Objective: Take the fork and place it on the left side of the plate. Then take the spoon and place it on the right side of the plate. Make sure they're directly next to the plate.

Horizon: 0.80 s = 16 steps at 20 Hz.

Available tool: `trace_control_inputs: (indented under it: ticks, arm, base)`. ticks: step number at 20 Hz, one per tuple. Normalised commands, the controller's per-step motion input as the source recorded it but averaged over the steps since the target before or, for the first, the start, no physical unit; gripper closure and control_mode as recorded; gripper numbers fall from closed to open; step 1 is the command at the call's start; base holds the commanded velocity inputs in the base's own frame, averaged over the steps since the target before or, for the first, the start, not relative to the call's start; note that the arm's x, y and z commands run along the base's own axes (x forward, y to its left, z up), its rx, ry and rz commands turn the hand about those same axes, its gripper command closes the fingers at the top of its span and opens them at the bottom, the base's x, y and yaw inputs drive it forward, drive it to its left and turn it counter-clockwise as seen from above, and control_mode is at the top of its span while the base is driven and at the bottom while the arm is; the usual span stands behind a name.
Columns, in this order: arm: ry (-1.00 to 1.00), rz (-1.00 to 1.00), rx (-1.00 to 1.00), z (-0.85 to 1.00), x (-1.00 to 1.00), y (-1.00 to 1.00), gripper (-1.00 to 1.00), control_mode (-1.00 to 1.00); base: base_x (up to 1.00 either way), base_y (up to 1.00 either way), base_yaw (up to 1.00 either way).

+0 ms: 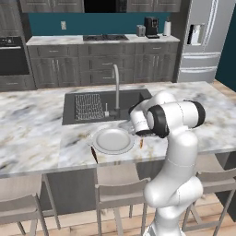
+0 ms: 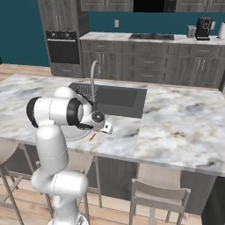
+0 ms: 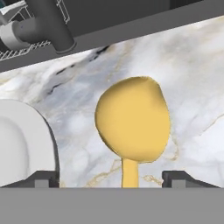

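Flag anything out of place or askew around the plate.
Nothing stands out. The spoon lies flat on the counter right of the plate, apart from its rim; the fork lies at the plate's left edge. Nothing is spilled or damaged.

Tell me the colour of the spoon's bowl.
Golden yellow. The spoon shows best in the hand view, lying on the marbled counter.

The pale, grey-veined marble tabletop [image 3: 192,78] looks smooth and softly polished. Beside the round grey-white plate [image 3: 17,144], which has a smooth matt ceramic look, lies the golden-yellow spoon [image 3: 133,120], matt and plastic-like. The dark sink basin [image 1: 129,99] behind the plate looks matt.
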Motion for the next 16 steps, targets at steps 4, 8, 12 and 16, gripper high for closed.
trace_control_inputs:
  ticks: [4, 8, 12, 16]
  arm:
    - [0.0, 0.02, 0.06, 0.08, 0.0, 0.03, -1.0, -1.0]
    - [0.0, 0.0, 0.08, 0.36, -0.03, 0.0, -1.0, -1.0]
    - [0.0, 0.0, 0.09, 0.58, -0.16, 0.0, -1.0, -1.0]
    - [0.0, 0.01, 0.08, 0.76, -0.28, 0.0, -1.0, -1.0]
  base:
    - [0.0, 0.0, 0.0]
    - [0.0, 0.0, 0.0]
    - [0.0, 0.0, 0.0]
    - [0.0, 0.0, 0.0]
